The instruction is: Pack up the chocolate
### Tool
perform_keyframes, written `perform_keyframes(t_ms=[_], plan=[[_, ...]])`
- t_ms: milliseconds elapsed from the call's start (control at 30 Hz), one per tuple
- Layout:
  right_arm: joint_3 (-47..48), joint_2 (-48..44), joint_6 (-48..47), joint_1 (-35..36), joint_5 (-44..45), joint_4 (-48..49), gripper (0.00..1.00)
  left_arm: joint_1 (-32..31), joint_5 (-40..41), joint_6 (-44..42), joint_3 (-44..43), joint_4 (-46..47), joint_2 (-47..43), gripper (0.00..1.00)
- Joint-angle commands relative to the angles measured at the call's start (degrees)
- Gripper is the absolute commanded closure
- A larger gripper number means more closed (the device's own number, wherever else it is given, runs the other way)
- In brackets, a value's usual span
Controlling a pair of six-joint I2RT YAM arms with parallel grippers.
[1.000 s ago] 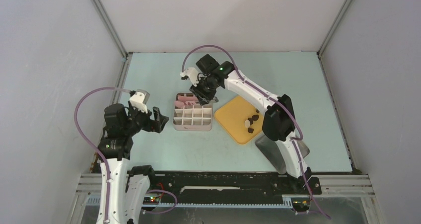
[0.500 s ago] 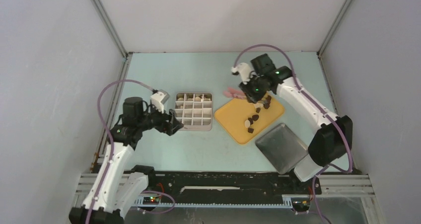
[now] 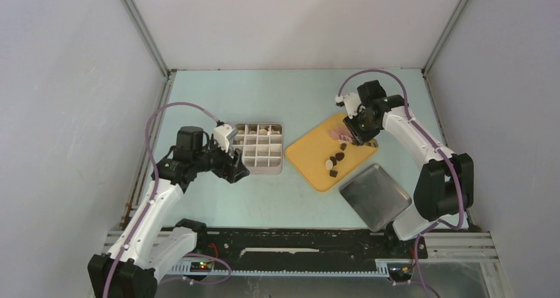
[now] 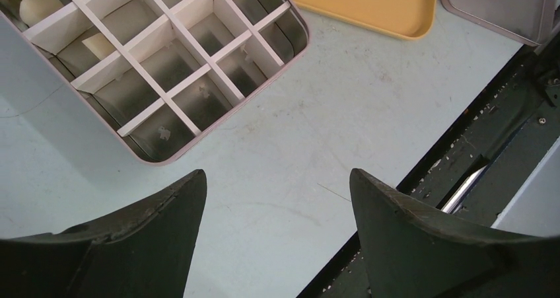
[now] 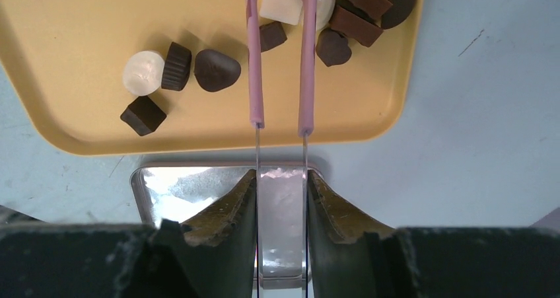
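Observation:
Several dark and cream-white chocolate pieces [image 5: 216, 69] lie on the yellow tray [image 5: 72, 20], also seen from above [image 3: 333, 162]. My right gripper [image 5: 282, 179] is shut on pink tongs [image 5: 254, 53], over the tray's far part [image 3: 356, 129]. A cream-white block [image 5: 280, 0] sits between the tong arms; their tips are cut off by the frame edge. The partitioned box [image 3: 257, 154] holds a few cream pieces [image 4: 39, 7] in its far cells. My left gripper [image 4: 276, 179] is open and empty, well above the table at the box's near-left corner [image 3: 234, 169].
A metal lid [image 3: 376, 195] lies near-right of the yellow tray [image 3: 310, 154], and shows under my right fingers [image 5: 198, 186]. The black rail at the table's near edge [image 4: 502, 113] is close to my left gripper. Grey walls enclose the table.
My right arm has swung right with the tongs, from the box to the tray's far part. My left gripper has moved right and down to the box's near-left corner.

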State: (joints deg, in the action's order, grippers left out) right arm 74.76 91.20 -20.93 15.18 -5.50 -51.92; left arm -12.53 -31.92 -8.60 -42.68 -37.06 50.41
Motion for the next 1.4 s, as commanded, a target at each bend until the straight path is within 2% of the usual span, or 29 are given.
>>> perform_keyframes(t_ms=[0, 667, 767, 867, 1133, 1367], plan=[[-0.18, -1.63, 0.95, -0.77, 1.82, 1.26, 0.67, -0.34, 0.71, -1.29, -2.68, 0.23, -1.48, 0.16], [-3.38, -1.97, 1.23, -0.25, -1.01, -5.47, 0.68, -0.32, 1.47, -2.45, -2.50, -0.03, -0.92, 0.16], [-3.37, -2.70, 1.03, -0.14, -0.69, -4.83, 0.77, -0.35, 1.51, -2.58, -2.50, -0.09, -0.89, 0.16], [-3.02, -4.67, 0.13, 0.47, -1.86, -2.77, 0.81, -0.34, 1.52, -2.58, -2.50, -0.18, -0.96, 0.16], [4.34, -5.41, -3.46, 9.97, -4.24, -1.65, 0.84, -0.18, 2.03, -3.15, -2.22, -0.26, -1.77, 0.16], [15.89, 3.47, -3.31, 17.48, -12.43, -3.14, 0.83, 1.63, 2.36, -3.17, -1.50, 0.03, -4.16, 0.16]])
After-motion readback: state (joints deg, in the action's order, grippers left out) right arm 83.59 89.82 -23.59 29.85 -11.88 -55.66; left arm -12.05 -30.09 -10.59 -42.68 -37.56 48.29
